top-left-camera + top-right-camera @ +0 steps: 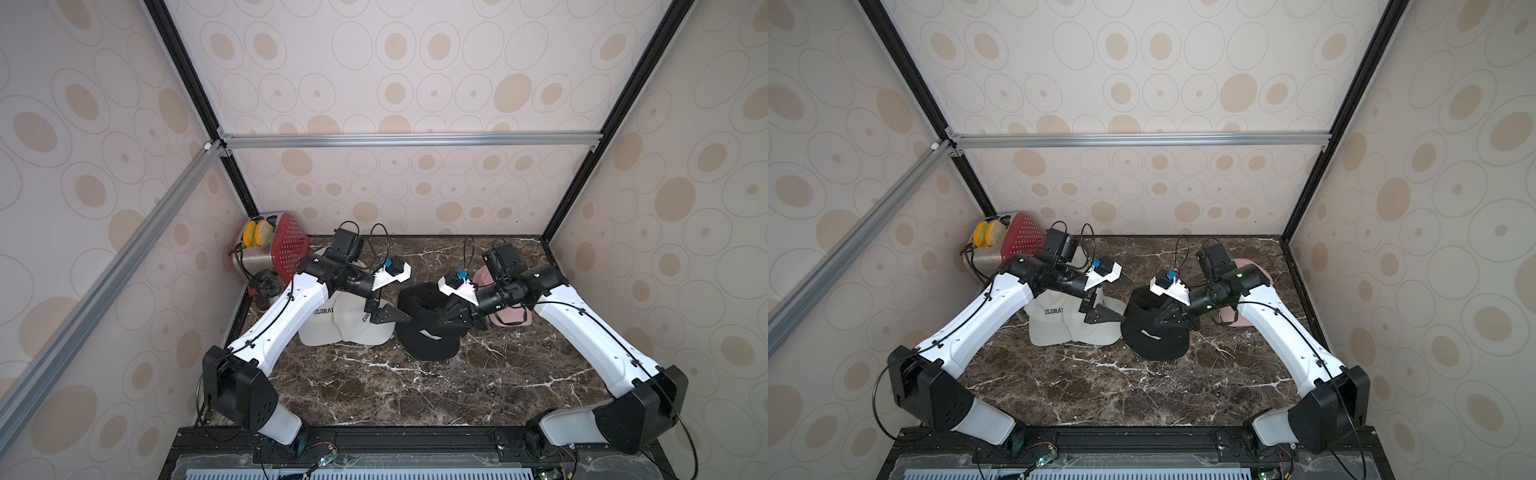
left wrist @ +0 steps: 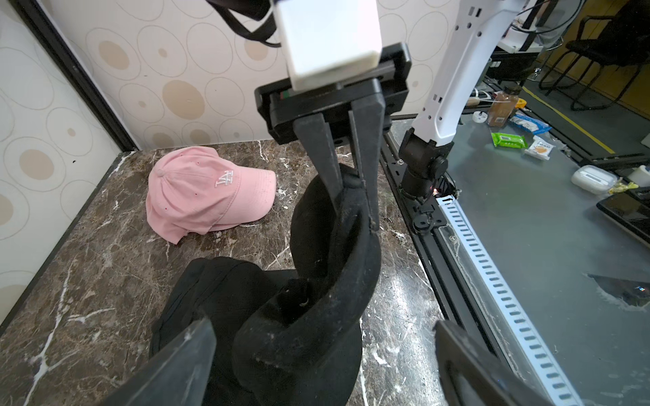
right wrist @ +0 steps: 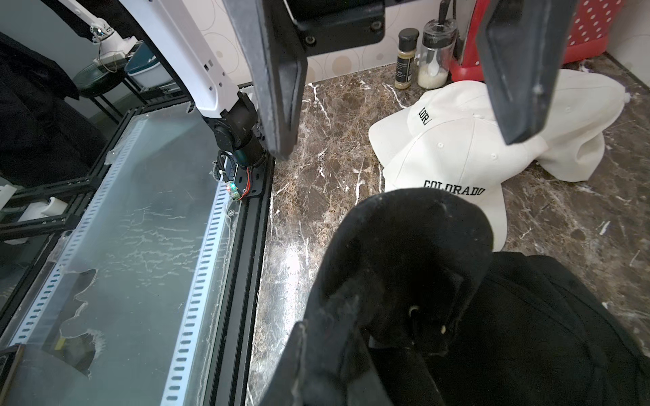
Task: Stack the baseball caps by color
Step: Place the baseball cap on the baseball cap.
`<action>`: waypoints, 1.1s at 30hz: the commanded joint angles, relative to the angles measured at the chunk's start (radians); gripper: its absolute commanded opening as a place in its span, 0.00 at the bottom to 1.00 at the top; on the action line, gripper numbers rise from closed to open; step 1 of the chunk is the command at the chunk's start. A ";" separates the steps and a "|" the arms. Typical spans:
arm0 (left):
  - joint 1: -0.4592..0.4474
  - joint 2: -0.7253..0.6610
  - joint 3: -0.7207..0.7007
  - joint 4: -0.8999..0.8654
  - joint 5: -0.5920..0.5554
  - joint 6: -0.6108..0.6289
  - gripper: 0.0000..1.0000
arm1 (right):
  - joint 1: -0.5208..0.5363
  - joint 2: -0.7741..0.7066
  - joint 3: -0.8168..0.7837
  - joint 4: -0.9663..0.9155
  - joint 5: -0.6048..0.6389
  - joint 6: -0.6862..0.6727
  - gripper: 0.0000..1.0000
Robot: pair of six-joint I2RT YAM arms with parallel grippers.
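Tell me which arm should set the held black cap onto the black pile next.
Right. The right arm has its jaws shut on the black cap, hanging over the black pile. The left arm holds nothing, its jaws open by the white caps.

Left gripper (image 1: 409,298) spread wide; right gripper (image 1: 448,319) clamped; arms angled inward.

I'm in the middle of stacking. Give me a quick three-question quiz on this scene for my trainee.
1. Fill in: the lettering on the white caps reads ____.
2. True or false: the left hand is shut.
3. The right hand grips a cap of which colour? A white, B pink, C black.
Key: 1 COLORADO; 2 false, it is open; 3 C, the black cap.
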State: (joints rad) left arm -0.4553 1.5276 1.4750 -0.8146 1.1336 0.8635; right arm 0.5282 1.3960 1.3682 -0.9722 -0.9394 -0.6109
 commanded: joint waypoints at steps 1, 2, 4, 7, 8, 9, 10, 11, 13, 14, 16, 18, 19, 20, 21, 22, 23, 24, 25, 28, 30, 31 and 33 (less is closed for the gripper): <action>-0.029 -0.007 -0.013 -0.034 -0.031 0.081 0.99 | 0.023 0.010 0.038 -0.031 -0.017 -0.041 0.00; -0.032 0.000 -0.012 -0.025 -0.039 0.071 0.99 | 0.031 0.012 0.043 -0.040 -0.016 -0.051 0.00; -0.032 0.017 -0.001 -0.024 -0.037 0.063 0.99 | 0.041 0.015 0.045 -0.046 -0.012 -0.056 0.00; -0.040 0.042 0.012 -0.042 -0.019 0.072 0.95 | 0.042 0.014 0.042 -0.044 -0.010 -0.060 0.00; -0.044 0.050 0.019 -0.056 -0.021 0.086 0.95 | 0.042 0.013 0.041 -0.044 -0.013 -0.061 0.00; -0.049 0.058 0.023 -0.075 -0.024 0.100 0.91 | 0.042 0.011 0.040 -0.041 -0.017 -0.064 0.00; -0.053 0.069 0.029 -0.099 -0.029 0.117 0.86 | 0.041 0.007 0.039 -0.038 -0.021 -0.063 0.00; -0.055 0.078 0.034 -0.118 -0.032 0.132 0.82 | 0.041 0.003 0.037 -0.037 -0.025 -0.067 0.00; -0.055 0.092 0.043 -0.161 -0.037 0.163 0.72 | 0.041 -0.011 0.032 -0.026 -0.028 -0.068 0.00; -0.054 0.097 0.045 -0.178 -0.037 0.177 0.68 | 0.041 -0.017 0.028 -0.020 -0.027 -0.067 0.00; -0.054 0.095 0.047 -0.193 -0.030 0.197 0.53 | 0.042 -0.030 0.013 -0.007 -0.020 -0.063 0.00; -0.055 0.084 0.043 -0.189 -0.016 0.212 0.31 | 0.042 -0.036 0.002 0.010 -0.005 -0.052 0.00; -0.054 0.075 0.037 -0.180 -0.007 0.210 0.14 | 0.042 -0.038 -0.003 0.018 0.003 -0.045 0.00; -0.053 0.067 0.031 -0.165 -0.003 0.202 0.12 | 0.042 -0.038 -0.006 0.022 0.009 -0.041 0.00; -0.053 0.055 0.020 -0.141 0.001 0.185 0.10 | 0.041 -0.037 -0.006 0.025 0.015 -0.033 0.00; -0.053 0.044 0.007 -0.117 0.001 0.171 0.06 | 0.040 -0.038 -0.006 0.028 0.017 -0.027 0.02; -0.053 0.034 -0.003 -0.098 -0.002 0.160 0.00 | 0.040 -0.040 -0.007 0.034 0.019 -0.019 0.08; -0.050 0.023 -0.017 -0.075 -0.004 0.148 0.00 | 0.034 -0.047 -0.012 0.054 0.026 0.005 0.19; -0.048 0.012 -0.031 -0.056 0.000 0.144 0.00 | 0.022 -0.060 -0.027 0.078 0.020 0.021 0.38; -0.020 -0.011 -0.061 -0.026 0.075 0.144 0.00 | -0.020 -0.100 -0.074 0.091 -0.022 -0.006 0.61; 0.004 -0.020 -0.068 -0.021 0.161 0.148 0.00 | -0.028 -0.121 -0.096 0.096 -0.012 -0.029 0.67; 0.015 -0.023 -0.069 -0.021 0.193 0.150 0.00 | -0.028 -0.129 -0.107 0.094 -0.007 -0.044 0.69; 0.020 -0.027 -0.069 -0.021 0.217 0.149 0.00 | -0.028 -0.135 -0.129 0.096 0.001 -0.064 0.69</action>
State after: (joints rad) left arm -0.4522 1.5284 1.4029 -0.8642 1.2266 1.0214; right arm 0.4999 1.2804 1.2697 -0.8783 -0.9295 -0.6418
